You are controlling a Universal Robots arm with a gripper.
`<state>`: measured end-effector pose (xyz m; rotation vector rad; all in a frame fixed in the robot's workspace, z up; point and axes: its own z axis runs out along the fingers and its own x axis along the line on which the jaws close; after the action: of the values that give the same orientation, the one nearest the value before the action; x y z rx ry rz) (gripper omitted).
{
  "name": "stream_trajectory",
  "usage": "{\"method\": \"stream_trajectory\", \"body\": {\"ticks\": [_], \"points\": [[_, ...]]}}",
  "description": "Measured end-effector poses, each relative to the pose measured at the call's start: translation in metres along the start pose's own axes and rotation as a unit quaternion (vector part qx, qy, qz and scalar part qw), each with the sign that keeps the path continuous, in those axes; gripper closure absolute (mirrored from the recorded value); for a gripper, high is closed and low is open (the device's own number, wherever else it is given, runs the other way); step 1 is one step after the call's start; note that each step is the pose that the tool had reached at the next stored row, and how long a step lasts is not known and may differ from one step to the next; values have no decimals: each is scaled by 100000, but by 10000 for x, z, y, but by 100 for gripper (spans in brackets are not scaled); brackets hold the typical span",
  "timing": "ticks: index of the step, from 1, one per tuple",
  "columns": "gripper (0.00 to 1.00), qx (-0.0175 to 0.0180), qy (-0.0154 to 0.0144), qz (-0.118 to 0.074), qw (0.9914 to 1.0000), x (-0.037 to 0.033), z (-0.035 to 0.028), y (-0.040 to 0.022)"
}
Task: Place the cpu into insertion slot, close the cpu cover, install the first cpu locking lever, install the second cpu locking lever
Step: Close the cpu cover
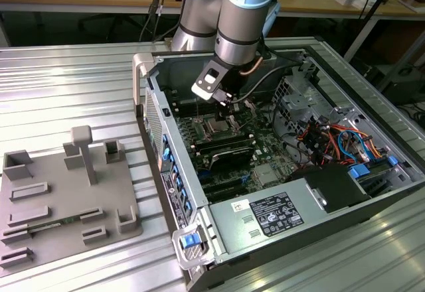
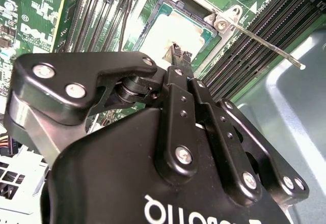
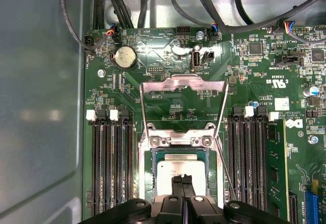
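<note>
On the ribbed metal bench [image 1: 66, 79], an open computer case [image 1: 169, 172] with the arm [image 1: 246, 13] reaching down into it. Across its floor, the green motherboard [image 3: 254, 71]. In the first wrist view, cpu cover [image 3: 183, 85] swung up on its hinge, standing open above the insertion slot [image 3: 144, 183]. Inside that slot, the cpu [image 3: 170, 173], lying flat. Beside the slot, a thin locking lever [image 2: 265, 43], unlatched. Reads as the placing step, nearly finished; calls for the chip sitting square and level. Gripper [image 3: 182, 180] low over the cpu, fingers [image 3: 177, 186] drawn narrow, almost together, gripping nothing; tips on or just above the chip's top, cannot tell which.
</note>
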<state>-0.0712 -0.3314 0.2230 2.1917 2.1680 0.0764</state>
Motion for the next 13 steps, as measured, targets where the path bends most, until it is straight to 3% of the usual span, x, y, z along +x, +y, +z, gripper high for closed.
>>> {"method": "stream_trajectory", "body": {"ticks": [8, 13], "points": [[89, 11, 5, -3, 100000, 5, -108, 17], [89, 202, 0, -10, 100000, 11, -100, 127]]}}
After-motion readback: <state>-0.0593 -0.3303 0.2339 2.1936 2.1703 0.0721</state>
